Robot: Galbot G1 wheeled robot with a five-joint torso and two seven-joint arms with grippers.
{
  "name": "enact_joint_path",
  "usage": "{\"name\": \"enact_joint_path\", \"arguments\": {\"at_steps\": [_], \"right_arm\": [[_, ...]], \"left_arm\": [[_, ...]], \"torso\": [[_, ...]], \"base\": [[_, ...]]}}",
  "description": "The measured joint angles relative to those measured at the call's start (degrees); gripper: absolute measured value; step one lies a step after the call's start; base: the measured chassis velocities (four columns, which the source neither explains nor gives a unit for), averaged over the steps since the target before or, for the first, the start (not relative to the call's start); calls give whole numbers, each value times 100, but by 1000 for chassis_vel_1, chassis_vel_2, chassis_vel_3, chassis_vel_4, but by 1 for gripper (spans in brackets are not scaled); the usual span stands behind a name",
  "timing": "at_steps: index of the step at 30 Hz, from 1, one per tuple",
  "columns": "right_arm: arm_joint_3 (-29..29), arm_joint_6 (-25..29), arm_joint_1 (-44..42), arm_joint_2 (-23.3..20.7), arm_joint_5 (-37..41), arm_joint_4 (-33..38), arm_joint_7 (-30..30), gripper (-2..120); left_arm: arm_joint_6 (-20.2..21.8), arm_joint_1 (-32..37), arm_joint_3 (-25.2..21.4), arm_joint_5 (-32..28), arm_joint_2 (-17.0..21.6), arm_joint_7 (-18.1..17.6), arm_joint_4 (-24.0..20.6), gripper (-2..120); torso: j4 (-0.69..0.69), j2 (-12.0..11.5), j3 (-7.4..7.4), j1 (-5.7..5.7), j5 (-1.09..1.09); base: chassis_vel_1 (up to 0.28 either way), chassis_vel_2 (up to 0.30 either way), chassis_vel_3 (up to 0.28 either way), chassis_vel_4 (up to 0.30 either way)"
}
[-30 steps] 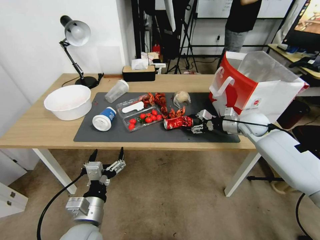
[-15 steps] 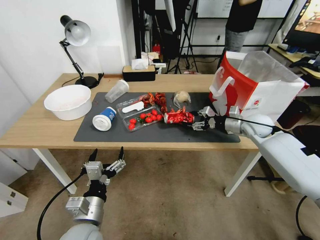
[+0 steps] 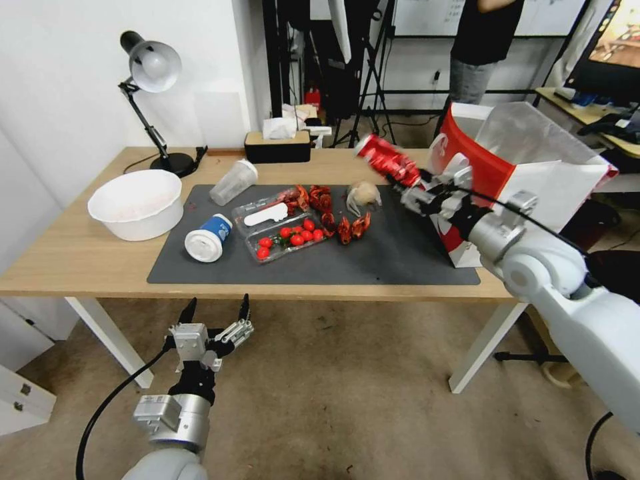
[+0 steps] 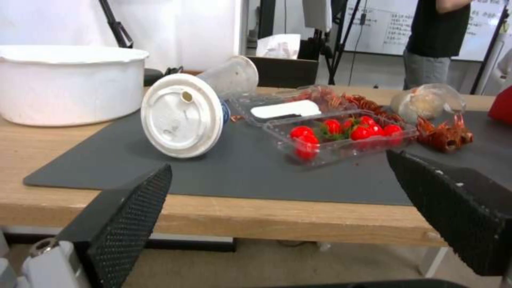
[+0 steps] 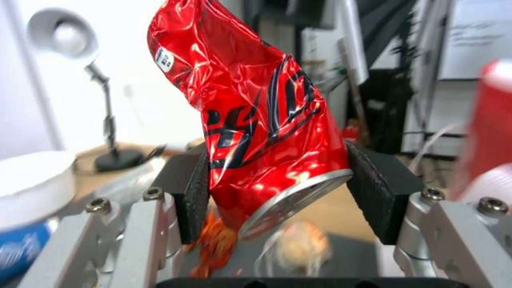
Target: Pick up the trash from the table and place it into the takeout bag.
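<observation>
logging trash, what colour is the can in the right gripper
Red with black lettering, a crushed can; clearest in the right wrist view.

The table (image 3: 73, 257) is long and made of light wood, with white legs. A big dark grey mat (image 3: 373, 257) lies flat on its middle. On the mat are a white and blue cup (image 3: 207, 237) on its side, a clear plastic cup (image 3: 233, 181) on its side, a clear box of little red tomatoes (image 3: 288, 237), some red crayfish shells (image 3: 320, 200) and a crumpled clear wrapper (image 3: 363, 195). A big white bowl (image 3: 136, 203) sits on the bare wood beside the mat. A desk lamp (image 3: 150, 73) and a black tissue box (image 3: 277, 145) stand near the back edge. The tall red and white takeout bag (image 3: 527, 173) stands at the right end of the mat.
</observation>
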Motion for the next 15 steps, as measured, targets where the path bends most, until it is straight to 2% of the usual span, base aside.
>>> {"name": "enact_joint_path", "arguments": {"at_steps": [1, 3, 4, 8, 9, 11, 12, 15], "right_arm": [[0, 0, 0, 0, 0, 0, 0, 55], [111, -38, -3, -98, 184, 291, 599, 55], [111, -38, -3, -98, 184, 291, 599, 55], [154, -214, 161, -124, 463, 743, 1967, 55], [154, -214, 161, -124, 463, 743, 1967, 55], [154, -232, 258, -104, 537, 819, 2445, 55], [154, -232, 258, -104, 537, 819, 2445, 55], [168, -283, 384, -87, 542, 812, 3036, 55]], "left_arm": [[0, 0, 0, 0, 0, 0, 0, 100], [-7, 23, 17, 14, 12, 0, -1, 100], [-7, 23, 17, 14, 12, 0, -1, 100], [-10, 57, -5, 9, 60, -2, -73, 100], [-10, 57, -5, 9, 60, -2, -73, 100], [-12, 73, -13, 5, 73, -3, -107, 100], [-12, 73, -13, 5, 73, -3, -107, 100], [-24, 110, -6, -4, 83, -20, -159, 100]], "torso": [[0, 0, 0, 0, 0], [0, 0, 0, 0, 0], [0, 0, 0, 0, 0], [0, -1, 0, 0, 0], [0, -1, 0, 0, 0], [0, 0, 0, 0, 0], [0, 0, 0, 0, 0], [1, -1, 0, 1, 0]], "base": [[0, 0, 0, 0], [0, 0, 0, 0], [0, 0, 0, 0], [0, 0, 0, 0], [0, 0, 0, 0], [0, 0, 0, 0], [0, 0, 0, 0], [0, 0, 0, 0]]}}
